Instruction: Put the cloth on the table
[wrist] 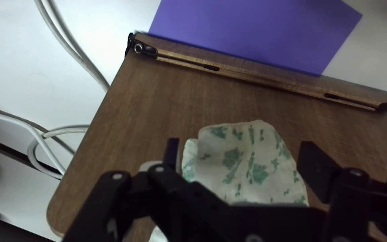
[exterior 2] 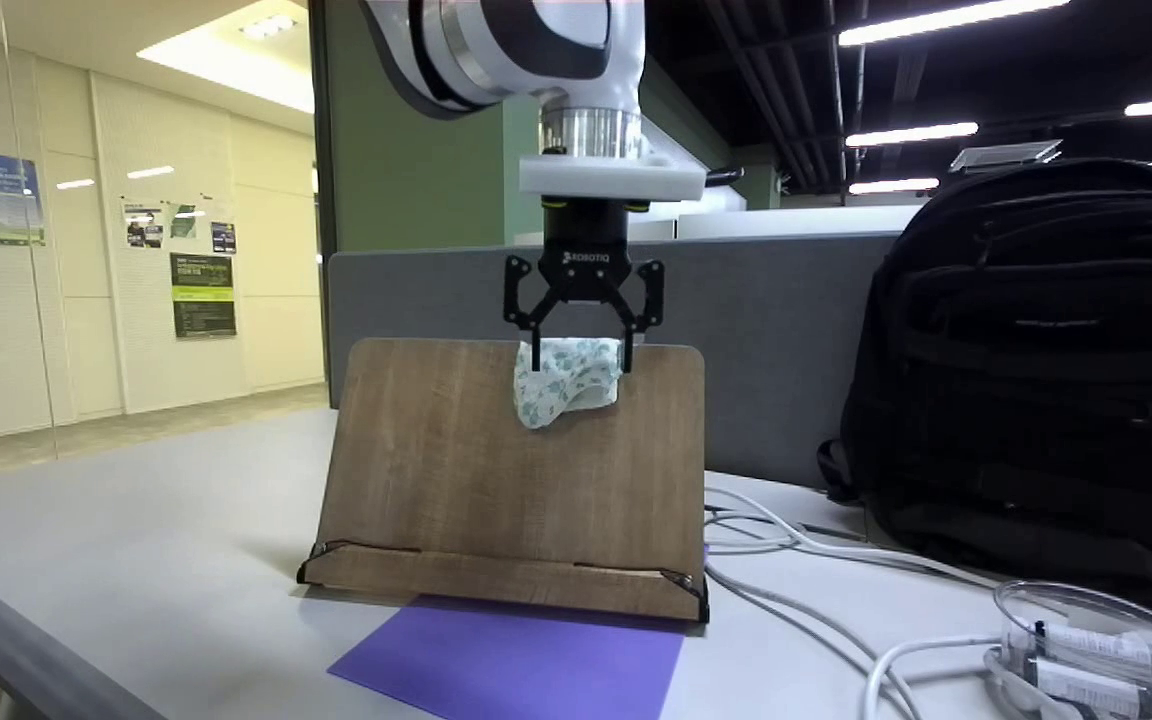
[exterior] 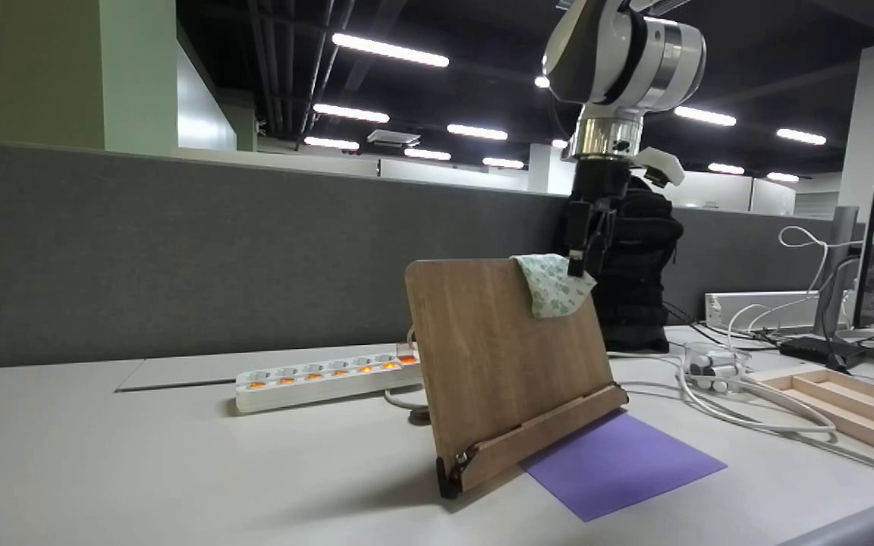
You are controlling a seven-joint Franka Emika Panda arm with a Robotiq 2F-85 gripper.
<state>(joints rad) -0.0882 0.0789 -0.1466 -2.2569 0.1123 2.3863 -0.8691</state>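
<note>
The cloth, white with green floral print, hangs over the top edge of a tilted wooden stand. It shows in both exterior views [exterior: 554, 290] [exterior 2: 558, 388] and in the wrist view [wrist: 244, 161]. The stand [exterior: 490, 349] [exterior 2: 496, 470] stands on the white table [exterior: 141, 470] [exterior 2: 186, 520]. My gripper [exterior 2: 581, 368] points down at the stand's top edge. It is open, with one finger on each side of the cloth, as the wrist view also shows [wrist: 240, 151]. Whether the fingers touch the cloth cannot be told. The part of the cloth behind the stand is mostly hidden.
A purple sheet [exterior: 619, 462] lies under the stand's front. A white power strip [exterior: 323, 383] lies behind it. A black backpack [exterior 2: 1046, 380], white cables [exterior 2: 786, 545], a clear container [exterior 2: 1101, 650] and a wooden tray [exterior: 847, 402] are alongside. A grey partition [exterior: 179, 258] stands behind.
</note>
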